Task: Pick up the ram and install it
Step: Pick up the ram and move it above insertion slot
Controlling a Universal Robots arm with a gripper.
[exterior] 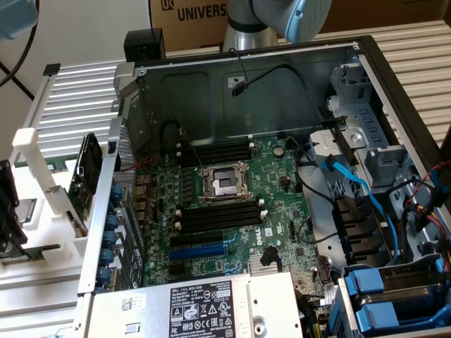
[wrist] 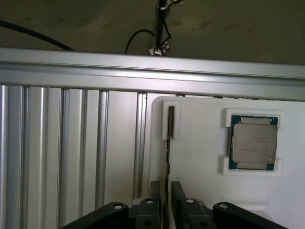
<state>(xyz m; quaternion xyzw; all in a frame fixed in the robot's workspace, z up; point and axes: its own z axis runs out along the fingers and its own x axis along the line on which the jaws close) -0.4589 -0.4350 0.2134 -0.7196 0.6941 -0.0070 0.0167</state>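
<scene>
The gripper (wrist: 166,191) straddled the ram (wrist: 167,152) in its white holder (wrist: 200,157), jaws slightly parted, gripping nothing. An off-centre squeeze could tip or jam it.

One ram (wrist: 167,157) stands edge-on in one white tray (wrist: 200,181), which also carries one silver processor chip (wrist: 253,143). One gripper (wrist: 167,202) shows two dark fingers (wrist: 178,200). The exterior view has one open computer case (exterior: 183,91) holding one motherboard (exterior: 282,197) with one processor socket (exterior: 224,184). Two banks of black memory slots (exterior: 215,151) flank that socket, one at twelve o'clock and one at six o'clock. There is one blue expansion slot (exterior: 197,251) and one labelled power supply (exterior: 204,306) further toward six o'clock, and one cardboard box (exterior: 190,14) at twelve.
</scene>
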